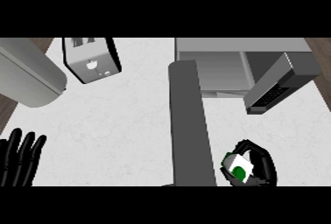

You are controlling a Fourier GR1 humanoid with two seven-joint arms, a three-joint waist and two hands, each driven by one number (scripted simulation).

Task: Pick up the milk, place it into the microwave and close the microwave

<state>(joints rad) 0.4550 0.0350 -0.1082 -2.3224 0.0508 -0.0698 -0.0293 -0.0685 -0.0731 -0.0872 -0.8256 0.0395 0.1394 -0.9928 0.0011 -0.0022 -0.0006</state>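
Clearly the right hand had its fingers curled round the milk, a small white carton with a green patch, just right of the near end of the open door of the microwave. The left hand rested with fingers straight, well left of that door. The carton looked light but thin-walled and easy to dent, so a hold across its flat sides at mid-height, kept upright, seemed wisest.

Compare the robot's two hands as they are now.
The left hand is open, fingers straight; the right hand is curled. The left hand holds nothing; the right hand holds the white-and-green milk. Left hand shows lower left, right hand lower right. Both are black.
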